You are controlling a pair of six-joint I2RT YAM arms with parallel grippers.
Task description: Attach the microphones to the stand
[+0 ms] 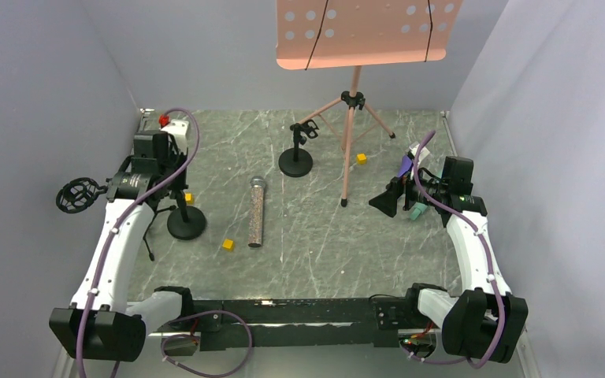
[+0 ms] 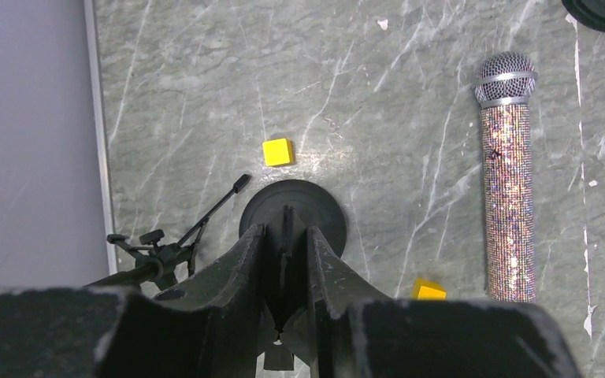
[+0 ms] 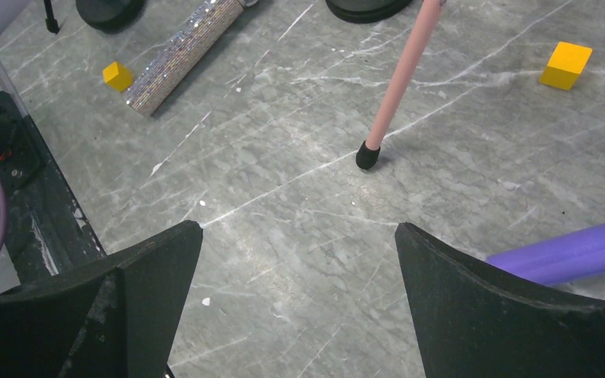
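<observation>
The glittery pinkish-brown microphone (image 1: 256, 211) lies flat mid-table, silver head far; it also shows in the left wrist view (image 2: 508, 181). The purple microphone (image 1: 406, 165) and the mint-green one (image 1: 417, 211) lie at the right, close to my right gripper (image 1: 386, 201). That gripper is open and empty above bare table (image 3: 299, 236), with the purple microphone (image 3: 567, 252) just to its right. My left gripper (image 1: 169, 185) is shut on the upright pole of a black round-base stand (image 1: 186, 223), seen from above in the left wrist view (image 2: 292, 213). A second black stand with a clip (image 1: 295, 161) stands farther back.
A pink music stand (image 1: 354, 102) stands at the back, one leg tip down mid-table (image 3: 368, 156). Small yellow cubes (image 1: 228, 245) (image 1: 361, 158) (image 1: 190, 198) are scattered about. A black shock mount on a small tripod (image 1: 77, 195) stands at the left wall.
</observation>
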